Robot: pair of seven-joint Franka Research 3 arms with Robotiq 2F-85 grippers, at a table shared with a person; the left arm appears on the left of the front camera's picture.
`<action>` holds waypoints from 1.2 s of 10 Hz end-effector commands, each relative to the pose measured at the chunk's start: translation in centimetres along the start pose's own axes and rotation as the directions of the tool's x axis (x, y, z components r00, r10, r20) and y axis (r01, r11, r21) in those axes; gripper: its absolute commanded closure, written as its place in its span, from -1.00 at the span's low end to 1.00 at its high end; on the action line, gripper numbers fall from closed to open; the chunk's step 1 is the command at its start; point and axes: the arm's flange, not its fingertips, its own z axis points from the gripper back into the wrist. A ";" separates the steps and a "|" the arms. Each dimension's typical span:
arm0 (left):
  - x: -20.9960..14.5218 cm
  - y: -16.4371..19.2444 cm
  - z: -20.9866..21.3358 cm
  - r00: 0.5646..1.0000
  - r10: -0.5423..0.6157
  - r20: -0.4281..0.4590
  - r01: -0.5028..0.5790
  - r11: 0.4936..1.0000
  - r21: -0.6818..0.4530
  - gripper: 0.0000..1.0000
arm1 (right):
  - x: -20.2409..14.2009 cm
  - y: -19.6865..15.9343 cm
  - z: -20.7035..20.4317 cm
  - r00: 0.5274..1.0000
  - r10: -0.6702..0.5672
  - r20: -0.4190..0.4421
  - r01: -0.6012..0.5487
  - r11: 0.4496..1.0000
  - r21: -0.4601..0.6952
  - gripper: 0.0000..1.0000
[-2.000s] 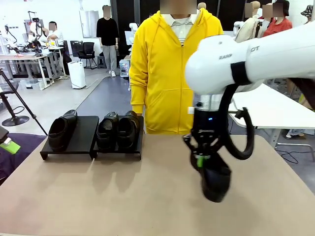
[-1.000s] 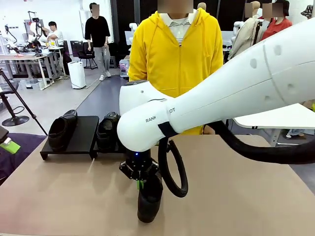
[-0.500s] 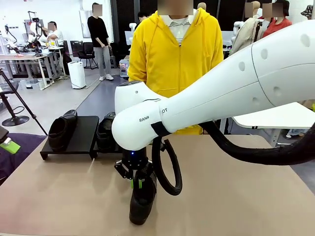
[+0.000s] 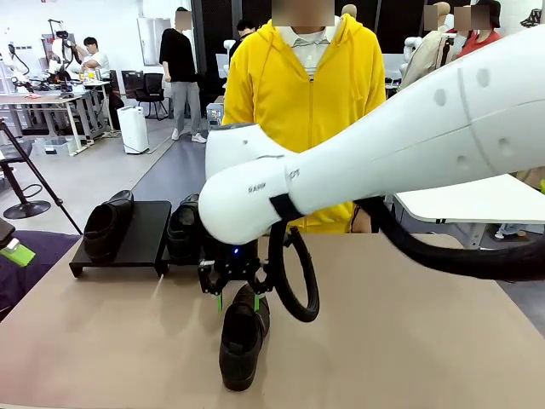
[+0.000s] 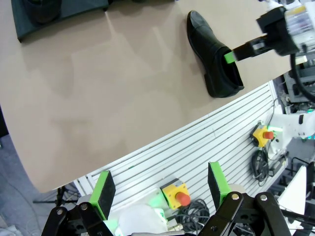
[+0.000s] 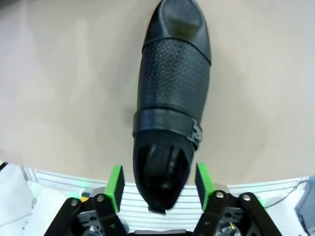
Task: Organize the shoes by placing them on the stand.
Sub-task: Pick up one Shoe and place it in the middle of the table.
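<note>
One black shoe [image 4: 240, 339] lies on the tan table near its front edge, heel toward the camera. My right gripper [image 4: 237, 300] hangs just over its heel, open. In the right wrist view the green pads [image 6: 115, 184] stand off either side of the shoe's heel [image 6: 167, 147] with a gap showing. The stand [image 4: 136, 243] sits at the far left and carries a shoe [image 4: 106, 226] on its left section. Another shoe [image 4: 183, 226] on the right section is partly hidden by my right arm. My left gripper [image 5: 160, 189] is open beyond the table's edge, far from the shoe [image 5: 214, 54].
A person in a yellow hoodie [image 4: 302, 111] stands at the far side of the table, behind my right arm. The right half of the tabletop [image 4: 426, 324] is bare. A slatted panel with red stop buttons [image 5: 183, 197] lies below the left gripper.
My right arm carried the shoe leftward across the table and set it down. The gripper then opened and let go of the heel. The left gripper stayed still.
</note>
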 end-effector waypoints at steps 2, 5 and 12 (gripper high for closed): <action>0.0 0.0 0.3 1.000 0.005 -0.001 -0.005 1.000 -0.009 -0.94 | -4.2 -10.3 6.2 0.999 0.034 -0.032 -0.031 0.994 0.107 -1.00; 0.0 0.0 0.3 1.000 0.005 -0.001 -0.005 1.000 -0.009 -0.94 | -7.4 -25.1 10.0 0.972 0.231 -0.053 -0.211 0.946 0.248 -1.00; 0.0 0.0 0.3 1.000 0.005 -0.001 -0.005 1.000 -0.009 -0.94 | -15.4 -40.6 9.7 0.949 -0.109 0.295 -0.077 0.829 0.555 -1.00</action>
